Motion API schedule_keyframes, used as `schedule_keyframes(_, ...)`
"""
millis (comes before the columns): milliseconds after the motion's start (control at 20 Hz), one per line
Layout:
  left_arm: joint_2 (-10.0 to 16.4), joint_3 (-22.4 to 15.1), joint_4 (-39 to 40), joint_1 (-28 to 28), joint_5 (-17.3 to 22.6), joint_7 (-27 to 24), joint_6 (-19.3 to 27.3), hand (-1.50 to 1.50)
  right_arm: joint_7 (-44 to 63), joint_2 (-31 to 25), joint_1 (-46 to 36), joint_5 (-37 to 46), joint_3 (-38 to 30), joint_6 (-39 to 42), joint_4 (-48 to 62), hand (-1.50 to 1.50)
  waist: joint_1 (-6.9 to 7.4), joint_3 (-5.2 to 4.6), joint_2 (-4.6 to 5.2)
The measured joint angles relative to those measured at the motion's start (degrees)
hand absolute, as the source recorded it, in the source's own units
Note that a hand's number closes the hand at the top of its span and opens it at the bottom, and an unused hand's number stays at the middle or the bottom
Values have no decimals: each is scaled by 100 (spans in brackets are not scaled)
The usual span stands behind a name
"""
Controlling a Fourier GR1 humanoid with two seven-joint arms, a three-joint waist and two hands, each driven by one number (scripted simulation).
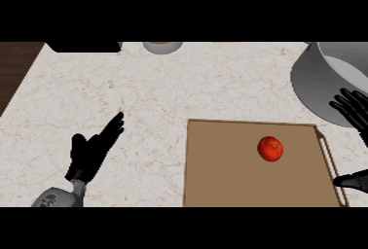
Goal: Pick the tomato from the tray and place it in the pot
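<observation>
1. The tomato (270,148) lies bare on the brown tray (215,170), right of its middle and nearer the far edge. Nothing touches it, so the pick is not yet done.
2. The grey pot (320,80) stands at the counter's (144,97) right edge, just beyond the tray's far right corner. That likely makes for a short carry.
3. The right hand (352,109) comes in from the right edge. Its fingers are spread over the pot's near wall and its thumb is well apart by the tray's right rim. It is wide open and holds nothing, probably readying to close in on the tomato.
4. The left hand (93,148) rests off the tray's left edge with straight fingers pointing away, empty.
</observation>
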Motion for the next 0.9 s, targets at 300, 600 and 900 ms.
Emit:
schedule_keyframes(300, -122, 67, 105, -95, -101, 23, -89, 0, 1292, -144, -510, -447, 198, 321, 206, -150, 38, 0, 10)
schedule_keyframes(600, -146, 82, 29, -21, -160, 20, -164, 0, 1530, -40, -843, 254, 973, 895, 702, -150, 107, 6, 20)
schedule_keyframes(900, -208, 270, 76, -45, -259, 55, -306, 0, 895, 335, -1238, 1396, 1244, 1253, 1815, -150, 80, 7, 18)
